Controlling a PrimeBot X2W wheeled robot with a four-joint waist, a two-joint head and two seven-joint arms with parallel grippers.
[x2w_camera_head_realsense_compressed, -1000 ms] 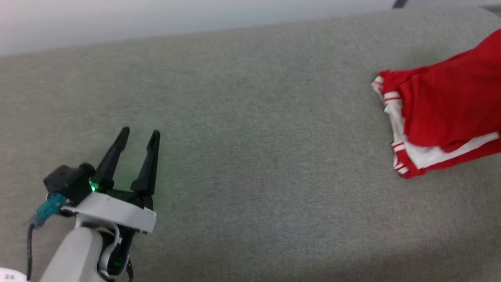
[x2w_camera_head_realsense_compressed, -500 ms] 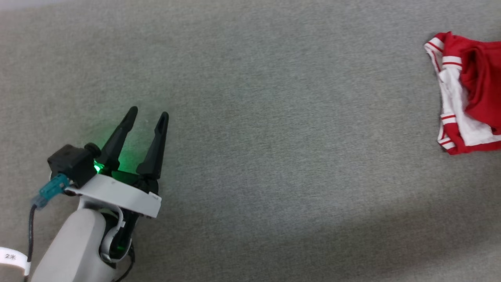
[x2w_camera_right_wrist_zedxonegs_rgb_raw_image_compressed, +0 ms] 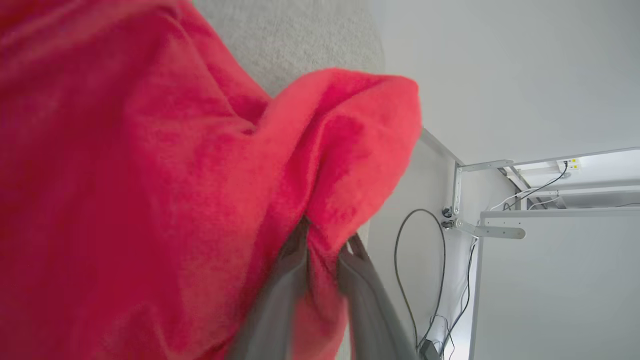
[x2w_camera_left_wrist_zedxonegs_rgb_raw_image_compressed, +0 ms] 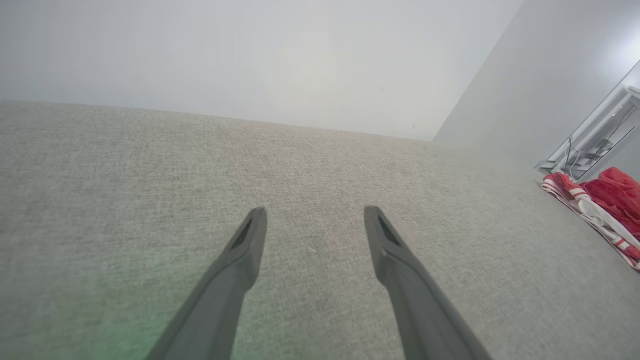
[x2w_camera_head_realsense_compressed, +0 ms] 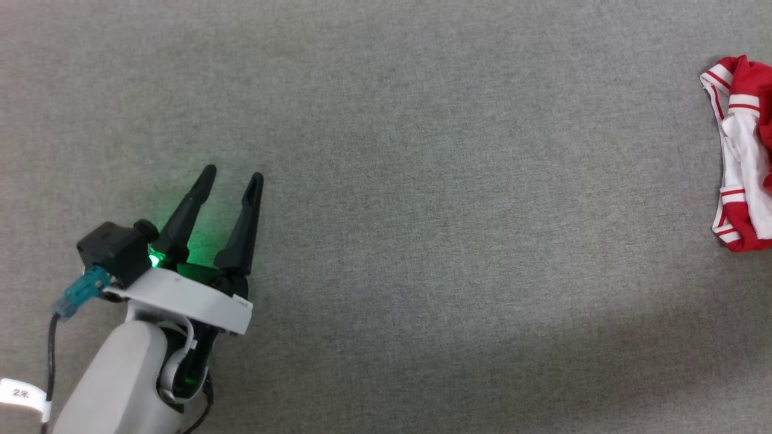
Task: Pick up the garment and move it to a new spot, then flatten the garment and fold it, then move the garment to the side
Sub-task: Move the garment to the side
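Grey cloth surface [x2w_camera_head_realsense_compressed: 422, 211] spreads beneath the left gripper [x2w_camera_head_realsense_compressed: 233, 173], near-left, fingers apart and empty. Well apart to the right lies the garment [x2w_camera_head_realsense_compressed: 742, 144], bunched, its red fabric pinched in the right gripper [x2w_camera_right_wrist_zedxonegs_rgb_raw_image_compressed: 327, 240], plainly the nearer arm.

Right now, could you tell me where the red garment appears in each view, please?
Head view: the garment at the far right edge, cut off by the frame.
Left wrist view: the garment at the right edge, around mid-height.
Right wrist view: the garment across left and centre, pinched by the right gripper.
Shared landmark: the grey fabric surface under it.
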